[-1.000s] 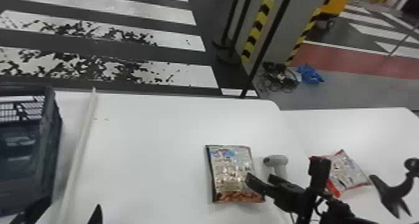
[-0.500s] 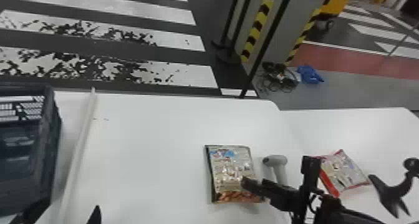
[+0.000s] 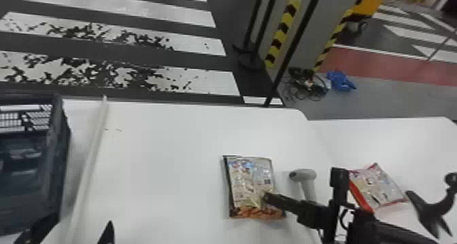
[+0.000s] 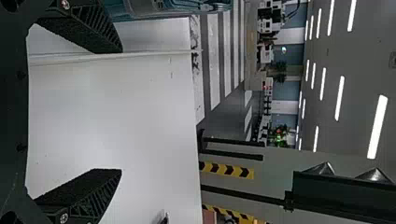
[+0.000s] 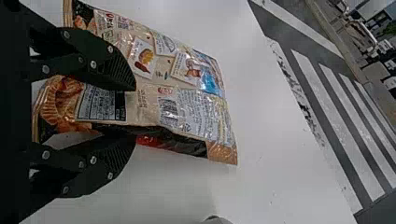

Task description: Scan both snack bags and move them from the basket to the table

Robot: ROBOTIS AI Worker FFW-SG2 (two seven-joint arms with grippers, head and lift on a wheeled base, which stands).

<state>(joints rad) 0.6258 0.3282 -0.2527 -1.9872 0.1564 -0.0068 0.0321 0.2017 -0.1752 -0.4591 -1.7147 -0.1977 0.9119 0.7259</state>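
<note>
The right gripper [image 3: 271, 198] has its ridged fingers closing on a glossy, rectangular foil snack bag [image 3: 250, 180] lying on the smooth white surface [image 3: 163, 178]; at that bag's 3 o'clock lies a rounded grey scanner [image 3: 302, 175], and beyond it a crinkled, red-edged snack bag [image 3: 379, 189]; the left gripper [image 3: 76, 228] has wide-apart fingers near the slatted plastic basket [image 3: 61, 158] at 9 o'clock.

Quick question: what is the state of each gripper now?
Left gripper: open, nothing between its fingers.
Right gripper: closing, fingers coming together on a snack bag.
</note>
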